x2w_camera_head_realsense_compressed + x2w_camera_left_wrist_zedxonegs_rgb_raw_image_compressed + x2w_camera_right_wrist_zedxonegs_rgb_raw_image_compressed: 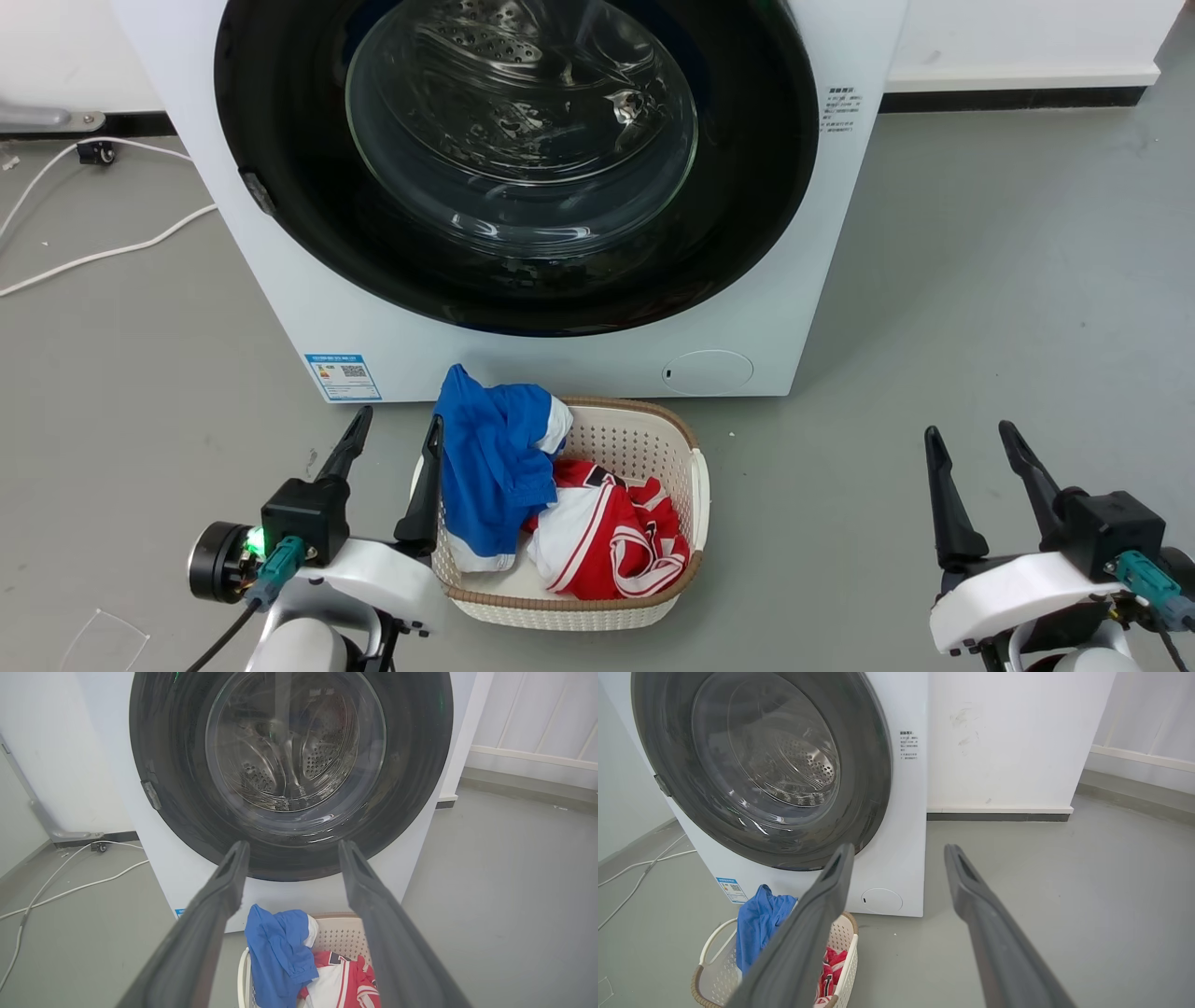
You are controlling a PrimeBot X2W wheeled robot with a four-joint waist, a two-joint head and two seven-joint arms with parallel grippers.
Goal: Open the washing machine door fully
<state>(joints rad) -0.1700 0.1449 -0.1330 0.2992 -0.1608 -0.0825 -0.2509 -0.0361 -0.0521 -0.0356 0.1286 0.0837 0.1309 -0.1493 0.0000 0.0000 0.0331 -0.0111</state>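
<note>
Reaching for the washing machine door (280, 233), the left gripper (400, 417), spread empty beside the basket (698, 495), may snag it; right gripper (969, 429) likewise spread.

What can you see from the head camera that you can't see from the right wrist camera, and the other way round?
Head view extras: the left gripper, open, one finger beside the laundry basket, and a black clip on the floor cable. Right wrist view extras: scuff marks on the white wall and a panelled wall to its right. Shared: the washing machine, the washing machine door apparently closed, the blue garment draped over the basket, and the open right gripper.
</note>
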